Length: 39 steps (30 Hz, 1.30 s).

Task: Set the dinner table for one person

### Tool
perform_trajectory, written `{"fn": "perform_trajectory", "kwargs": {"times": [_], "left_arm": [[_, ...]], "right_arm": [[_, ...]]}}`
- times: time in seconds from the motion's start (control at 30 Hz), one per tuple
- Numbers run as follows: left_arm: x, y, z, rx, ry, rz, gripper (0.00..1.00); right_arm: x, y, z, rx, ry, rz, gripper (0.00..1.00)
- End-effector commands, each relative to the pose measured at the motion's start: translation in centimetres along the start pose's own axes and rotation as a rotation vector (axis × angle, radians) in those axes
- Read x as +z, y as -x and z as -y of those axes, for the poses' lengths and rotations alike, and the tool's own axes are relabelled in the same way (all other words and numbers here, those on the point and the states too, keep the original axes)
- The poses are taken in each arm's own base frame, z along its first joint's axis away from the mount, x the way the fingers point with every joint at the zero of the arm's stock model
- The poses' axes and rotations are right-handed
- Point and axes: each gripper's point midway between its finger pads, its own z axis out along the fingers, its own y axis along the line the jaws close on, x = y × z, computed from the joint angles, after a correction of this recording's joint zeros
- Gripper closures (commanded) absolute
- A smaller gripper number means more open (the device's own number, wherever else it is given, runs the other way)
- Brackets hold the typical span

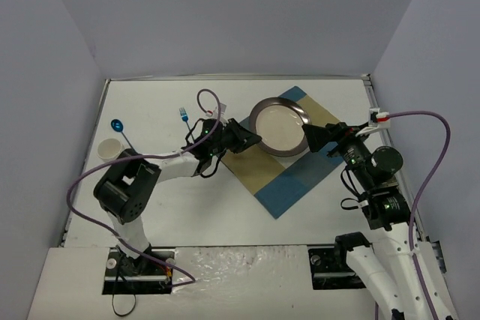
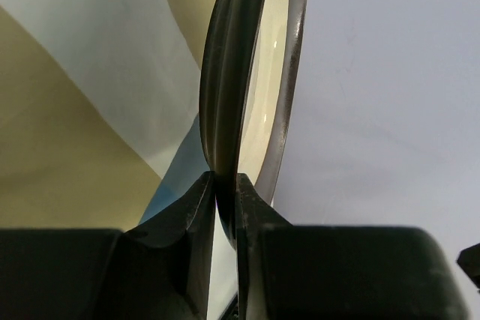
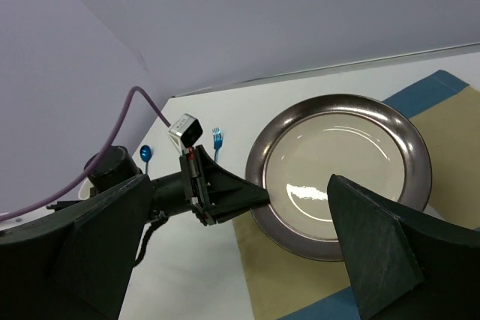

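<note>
Your left gripper pinches the plate by its rim above the placemat on the dinner table — not yet down. Right gripper hangs spread opposite; cup, spoon, fork lie well behind the left one, unplaced.

Lavender-grey walls around white dinner table

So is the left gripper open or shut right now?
Shut: the left gripper pinches the plate by its rim, a finger on each side.
</note>
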Motion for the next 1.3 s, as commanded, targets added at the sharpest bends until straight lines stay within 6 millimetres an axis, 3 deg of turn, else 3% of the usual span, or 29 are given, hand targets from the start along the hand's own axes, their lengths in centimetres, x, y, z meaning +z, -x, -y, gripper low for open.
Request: {"fn": "perform_trajectory", "kwargs": {"times": [0.0, 0.4, 1.27], "left_arm": [[-0.4, 2.3, 13.1, 0.103, -0.452, 0.072, 1.00], [3.2, 0.8, 12.4, 0.054, -0.514, 0.015, 1.00], [5.7, -0.5, 6.8, -0.061, -0.430, -0.012, 1.00]], "right_arm": [[-0.4, 1.5, -0.1, -0.058, -0.021, 0.037, 0.00], [-1.0, 0.5, 0.3, -0.081, -0.028, 0.007, 0.00], [-0.9, -0.7, 1.2, -0.095, -0.047, -0.022, 0.00]]}}
